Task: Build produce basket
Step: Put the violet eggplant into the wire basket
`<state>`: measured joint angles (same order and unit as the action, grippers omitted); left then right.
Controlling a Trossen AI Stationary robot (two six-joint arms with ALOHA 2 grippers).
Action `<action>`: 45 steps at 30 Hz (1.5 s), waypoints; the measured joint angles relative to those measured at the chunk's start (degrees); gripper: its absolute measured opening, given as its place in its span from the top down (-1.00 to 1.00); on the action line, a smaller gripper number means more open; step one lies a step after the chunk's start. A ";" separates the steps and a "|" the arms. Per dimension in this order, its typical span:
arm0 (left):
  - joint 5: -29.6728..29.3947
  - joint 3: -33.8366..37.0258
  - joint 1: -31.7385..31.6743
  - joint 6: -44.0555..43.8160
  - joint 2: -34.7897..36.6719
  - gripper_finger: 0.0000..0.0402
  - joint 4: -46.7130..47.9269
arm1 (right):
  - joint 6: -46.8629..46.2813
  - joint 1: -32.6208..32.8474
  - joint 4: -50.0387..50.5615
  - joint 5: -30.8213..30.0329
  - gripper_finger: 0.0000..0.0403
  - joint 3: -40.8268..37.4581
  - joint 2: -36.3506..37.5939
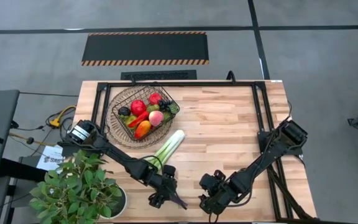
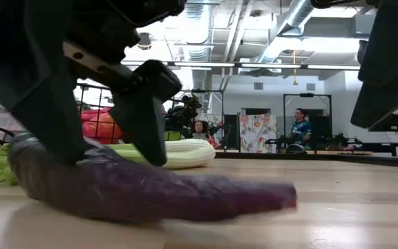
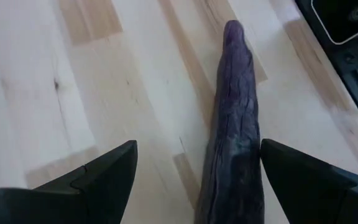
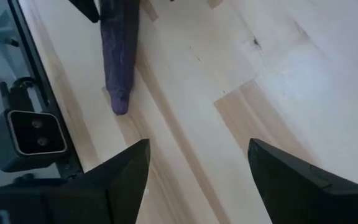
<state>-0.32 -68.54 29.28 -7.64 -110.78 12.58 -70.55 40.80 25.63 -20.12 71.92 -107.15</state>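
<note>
The purple aubergine (image 1: 178, 201) lies flat on the wood near the table's near edge, its thin tip (image 3: 234, 30) pointing toward my right gripper. My left gripper (image 3: 197, 143) is open and points down over its thick end, one finger on each side (image 2: 116, 155). My right gripper (image 1: 209, 200) is open and hovers just right of the aubergine tip (image 4: 120, 102), holding nothing. The wire-mesh basket (image 1: 118, 99) stands at the far left with red apples, a peach, grapes and an orange pepper inside. The leek (image 1: 169, 147) lies on the table beside it. My left gripper straddles the aubergine's thick end (image 3: 229, 186) from above, fingers across its length. One finger (image 3: 303, 180) stands close against its side; I cannot tell whether it touches. The aubergine lies on the table.
A leafy potted plant (image 1: 73, 186) stands at the near left corner. A black frame rail (image 1: 257, 118) runs round the tabletop, with a small camera (image 4: 30, 134) at the near edge. Bare wood stretches across the middle and right (image 1: 229, 124). People sit in the room behind (image 2: 299, 124).
</note>
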 joint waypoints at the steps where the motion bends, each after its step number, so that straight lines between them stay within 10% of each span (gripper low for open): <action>1: 0.10 0.55 0.00 -0.73 0.00 -0.62 -0.64 | 0.05 0.00 0.31 0.00 -0.45 0.00 0.00; 17: -2.14 4.77 1.64 -2.80 0.00 -0.58 -2.07 | 0.66 -1.28 2.65 0.02 -0.45 0.00 0.00; 37: -3.82 4.75 1.42 -5.69 0.13 0.47 -0.04 | 0.12 -2.75 3.26 0.11 -0.45 0.00 0.00; 45: -3.61 4.73 1.40 -7.55 0.16 0.43 0.03 | -1.37 -2.71 4.00 0.22 -0.45 0.00 0.00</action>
<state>-3.92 -63.81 30.68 -15.18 -110.62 12.61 -71.92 38.09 29.63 -19.90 71.92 -107.15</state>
